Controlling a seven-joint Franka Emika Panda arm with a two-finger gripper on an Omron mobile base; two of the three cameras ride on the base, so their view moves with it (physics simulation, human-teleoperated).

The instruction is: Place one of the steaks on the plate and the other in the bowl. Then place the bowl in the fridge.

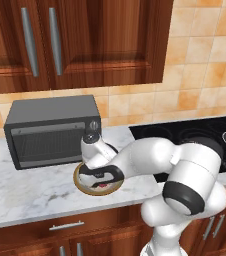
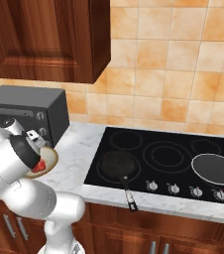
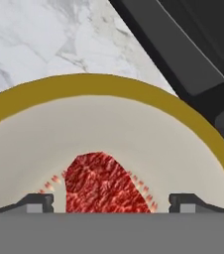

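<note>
The steak (image 3: pixel 104 183) lies flat in the bowl (image 3: pixel 109 119), red side up, near the middle of the cream inside — low enough that the rim will keep it from sliding when the bowl is carried. In the hand view my two fingertips (image 3: pixel 34 202) stand well apart on either side of the meat with clear gaps between them and it, so my gripper (image 3: pixel 109 206) is spread wide and grips nothing; I judge the steak as let go and resting on its own.

The bowl sits on the worktop (image 1: pixel 30 185) near its front edge, just in front of the toaster oven (image 1: pixel 52 130) and left of the hob (image 2: pixel 163 158). That spot keeps it within easy reach of me and away from the dark pans (image 2: pixel 118 163) on the hob.

My hand hovers straight over the bowl, pointing down into it, which is why the bowl is half hidden under my wrist in the left base view — only its tan rim (image 1: pixel 82 182) and a bit of red peek out.

From here, I would say the bowl part of the sorting is done. What should follow is lifting clear, then taking the bowl by its rim for the trip to the fridge; a shallow rim gives little to hold, so a poor bite could tip it.
</note>
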